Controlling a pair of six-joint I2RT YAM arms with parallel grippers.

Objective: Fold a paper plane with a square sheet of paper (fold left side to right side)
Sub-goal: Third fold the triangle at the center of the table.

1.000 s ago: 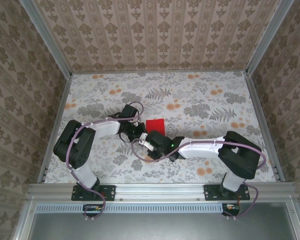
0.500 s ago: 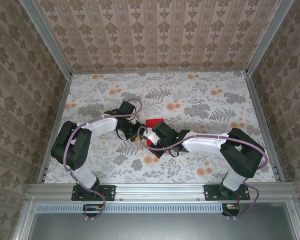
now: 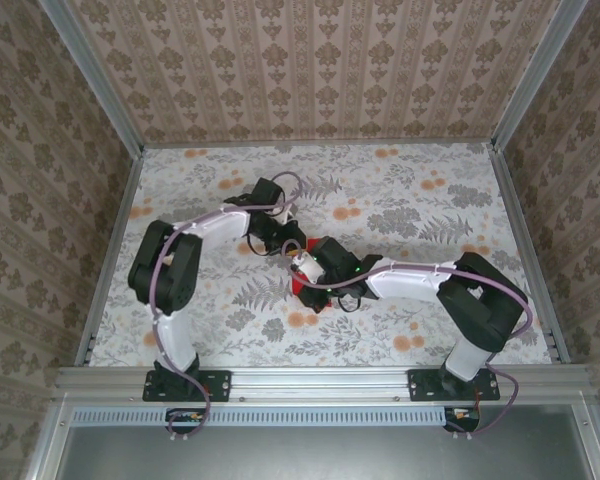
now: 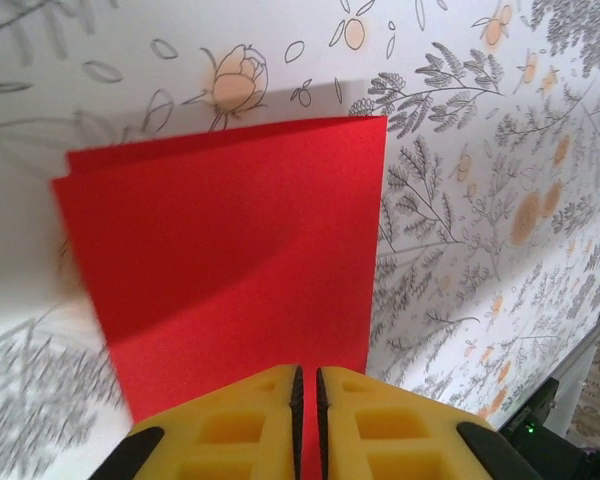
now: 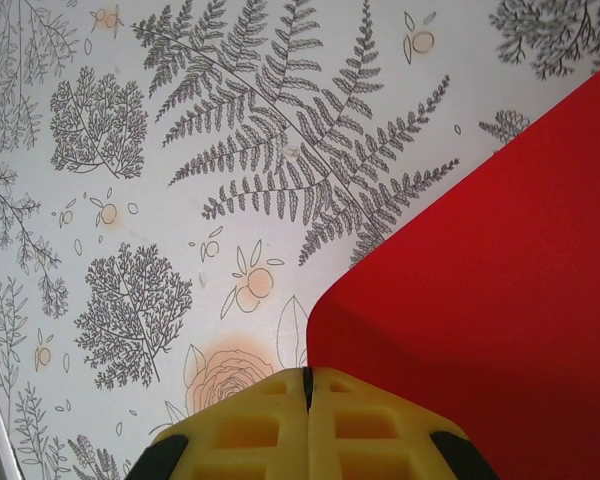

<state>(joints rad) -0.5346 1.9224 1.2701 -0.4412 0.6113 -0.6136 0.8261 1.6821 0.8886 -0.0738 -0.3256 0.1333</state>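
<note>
The square sheet of paper (image 4: 230, 230) is bright red and doubled over, two layers showing at its left edge. In the top view a small part of the paper (image 3: 299, 291) peeks out beneath the two wrists at mid-table. My left gripper (image 4: 307, 372) has its yellow fingers almost together, with red paper in the thin slit between them and spreading to both sides. My right gripper (image 5: 307, 372) is shut, and the curled paper (image 5: 480, 260) comes out of its seam and bends right. Left gripper (image 3: 292, 243) and right gripper (image 3: 300, 272) sit close together.
The floral tablecloth (image 3: 410, 200) covers the table, bounded by aluminium rails (image 3: 515, 240) and patterned walls. Open cloth lies on the far and right sides. The right arm's black elbow (image 3: 480, 300) rests low at the near right.
The left arm swung away from me toward the far side, and the right gripper turned in place. The flat red rectangle seen earlier is now mostly covered by both wrists.
</note>
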